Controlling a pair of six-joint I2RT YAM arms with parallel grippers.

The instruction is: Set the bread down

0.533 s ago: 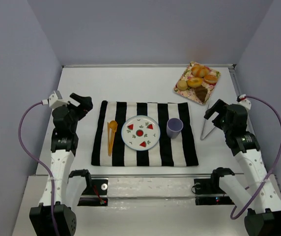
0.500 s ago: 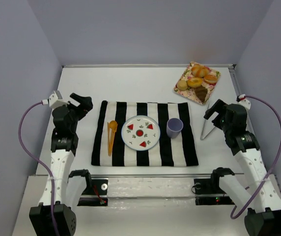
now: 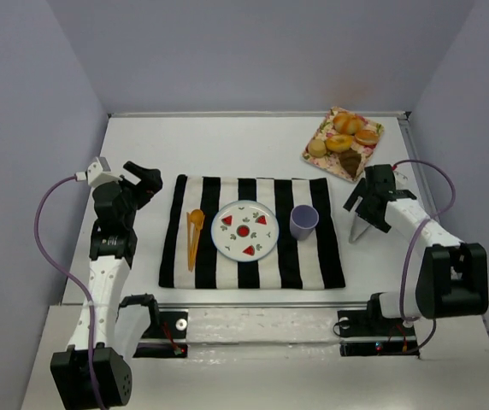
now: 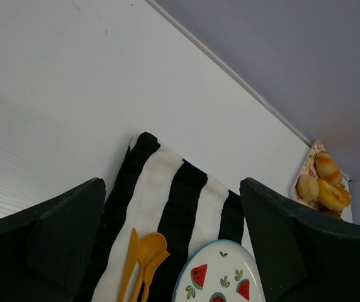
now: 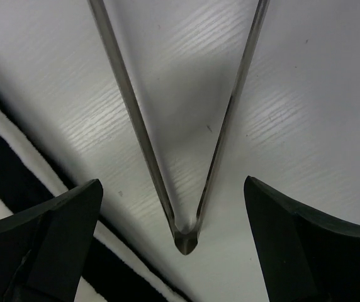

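Note:
Several bread rolls [image 3: 344, 135] lie on a patterned tray [image 3: 323, 137] at the back right, also seen in the left wrist view [image 4: 321, 182]. Metal tongs [image 3: 360, 225] lie on the table right of the striped mat [image 3: 227, 265]. My right gripper [image 3: 366, 199] is open, low over the tongs, its fingers either side of the hinge end [image 5: 186, 236]. A watermelon plate [image 3: 244, 229] sits mid-mat. My left gripper [image 3: 144, 181] is open and empty, left of the mat.
A purple cup [image 3: 304, 221] stands right of the plate. Orange cutlery [image 3: 194, 237] lies on the mat's left side, also in the left wrist view [image 4: 141, 258]. Walls close the table on the left, back and right.
My right arm has swung forward and down, bringing the gripper over the tongs. The left arm has barely moved.

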